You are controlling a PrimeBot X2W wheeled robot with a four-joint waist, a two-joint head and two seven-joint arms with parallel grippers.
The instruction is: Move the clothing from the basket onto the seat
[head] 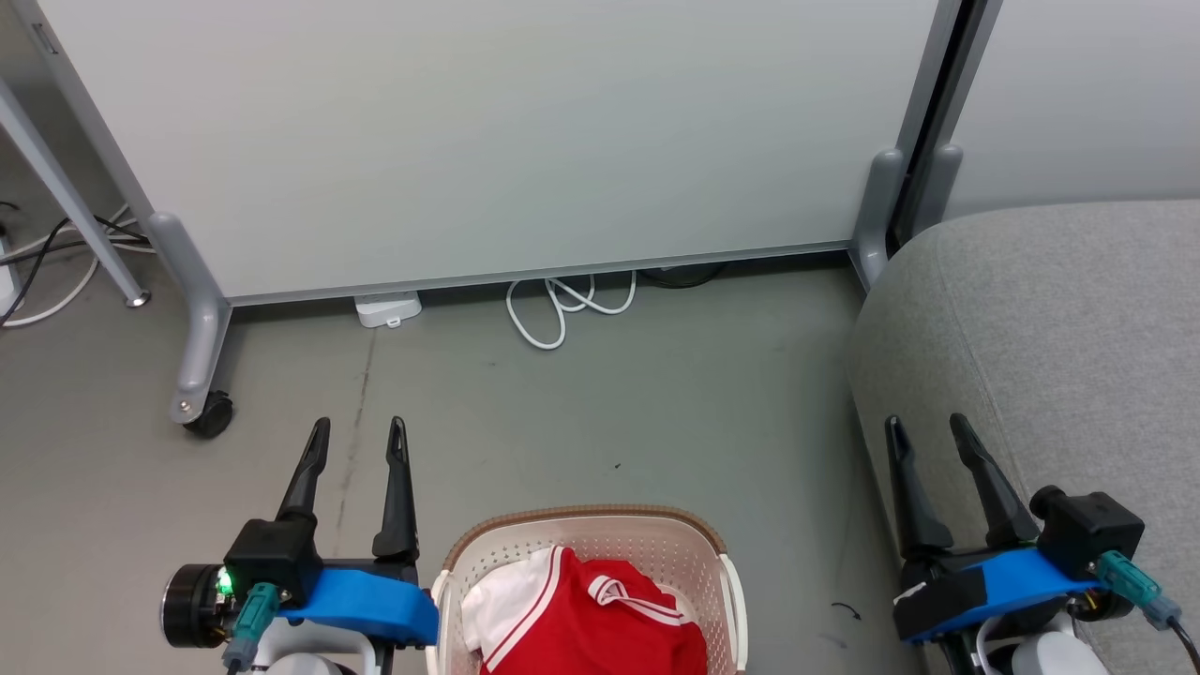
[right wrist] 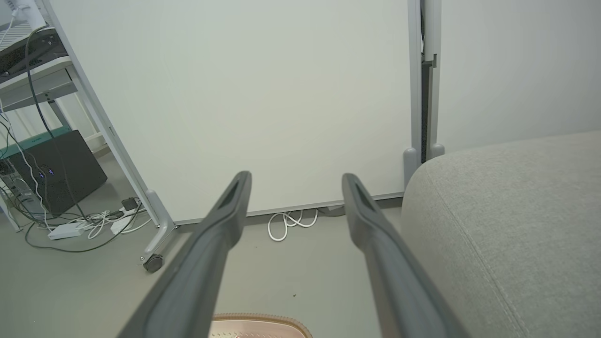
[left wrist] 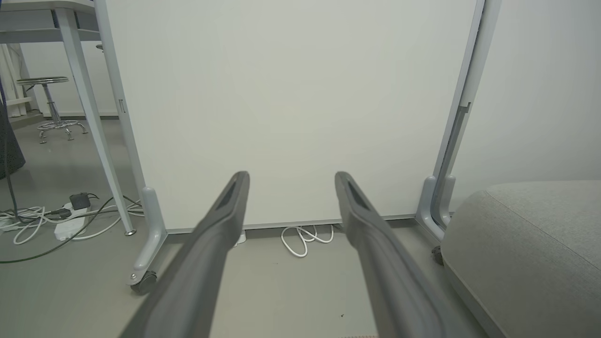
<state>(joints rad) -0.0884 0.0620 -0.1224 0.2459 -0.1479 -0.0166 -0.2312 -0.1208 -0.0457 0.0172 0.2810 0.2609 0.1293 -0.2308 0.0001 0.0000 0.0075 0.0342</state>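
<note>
Lying in the basket (head: 586, 517), the clothing (head: 600, 628) is not yet moved, and no garment is seen on the seat (head: 1050, 319). The left gripper (head: 360, 425) and right gripper (head: 923, 419) are held spread, empty.

Clothing (head: 600, 623) lay in the basket (head: 656, 548), which stood on the floor (head: 656, 412) at its near middle. The seat (head: 1050, 356) stood to the basket's right, apart from it. A panel (head: 487, 131) stood behind both, with a cable (head: 572, 302) at its foot. The left gripper (head: 361, 424) hung left of the basket, and the right gripper (head: 923, 420) hung right of it, before the seat's left edge.
</note>
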